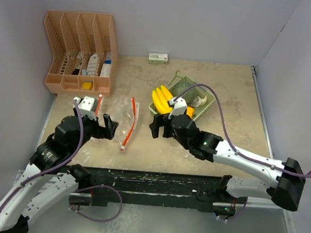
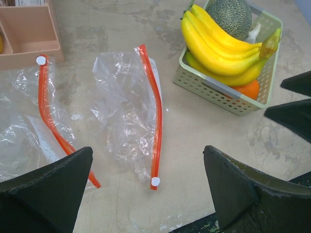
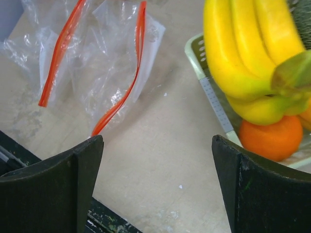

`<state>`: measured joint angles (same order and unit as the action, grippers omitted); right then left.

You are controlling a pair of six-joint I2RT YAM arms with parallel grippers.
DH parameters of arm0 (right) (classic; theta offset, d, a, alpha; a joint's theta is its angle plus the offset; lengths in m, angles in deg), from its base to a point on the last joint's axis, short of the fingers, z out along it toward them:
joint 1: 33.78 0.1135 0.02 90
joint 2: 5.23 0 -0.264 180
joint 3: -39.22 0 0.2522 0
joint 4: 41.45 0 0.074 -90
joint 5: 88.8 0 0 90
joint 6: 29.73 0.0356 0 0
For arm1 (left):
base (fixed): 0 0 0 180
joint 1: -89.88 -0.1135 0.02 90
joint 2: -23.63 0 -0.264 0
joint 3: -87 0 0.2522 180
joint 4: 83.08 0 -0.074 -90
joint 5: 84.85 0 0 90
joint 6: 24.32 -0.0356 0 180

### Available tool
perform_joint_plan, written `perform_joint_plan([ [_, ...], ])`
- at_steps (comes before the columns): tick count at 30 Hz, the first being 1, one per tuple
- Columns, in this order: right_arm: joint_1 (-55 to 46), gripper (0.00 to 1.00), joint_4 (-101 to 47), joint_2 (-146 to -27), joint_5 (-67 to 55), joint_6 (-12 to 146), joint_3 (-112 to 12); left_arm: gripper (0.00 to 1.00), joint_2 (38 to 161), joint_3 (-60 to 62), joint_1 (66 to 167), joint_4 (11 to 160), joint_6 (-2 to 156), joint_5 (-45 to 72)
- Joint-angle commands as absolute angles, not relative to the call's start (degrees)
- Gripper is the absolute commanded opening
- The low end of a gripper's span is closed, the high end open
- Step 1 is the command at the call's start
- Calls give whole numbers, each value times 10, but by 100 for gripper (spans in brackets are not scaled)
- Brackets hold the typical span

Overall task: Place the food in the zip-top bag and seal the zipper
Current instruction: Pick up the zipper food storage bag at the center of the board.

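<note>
Nothing bagged yet: my left gripper [image 1: 111, 128] and right gripper [image 1: 156, 126] hang open, empty. The yellow banana bunch [image 2: 214, 48] sits in the pale green mesh basket [image 2: 204, 87]. The clear orange-zippered zip-top bag [image 2: 127, 104] lies flat on the tabletop between them. Next, I'd grab the bag.

We see a mottled beige tabletop [image 1: 226, 100] enclosed by plain pale-grey walls [image 1: 178, 22] at 9, 12 and 3 o'clock; a peach slotted desk organiser [image 1: 80, 52] stands at 10 o'clock; a small white-and-green box [image 1: 158, 57] lies at 12 o'clock; the light is even.

Lab test cell — plain white enclosure walls [image 1: 204, 24], beige tabletop [image 1: 226, 100], toy props.
</note>
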<state>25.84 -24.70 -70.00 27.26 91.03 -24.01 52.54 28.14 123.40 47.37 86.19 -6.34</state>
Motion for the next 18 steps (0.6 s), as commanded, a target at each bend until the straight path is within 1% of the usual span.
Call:
perform_joint_plan([
  [1, 260, 93, -326, -770, 207, 879, -259, 99, 524, 282, 1237, 501, 871, -57],
  [4, 260, 91, -358, -831, 172, 884, -273, 99, 521, 284, 1236, 499, 871, -53],
  [12, 251, 83, -435, -978, 157, 892, -341, 99, 518, 284, 1236, 502, 871, -48],
  [18, 217, 69, -509, -1035, 101, 905, -343, 99, 510, 286, 1236, 501, 871, -46],
])
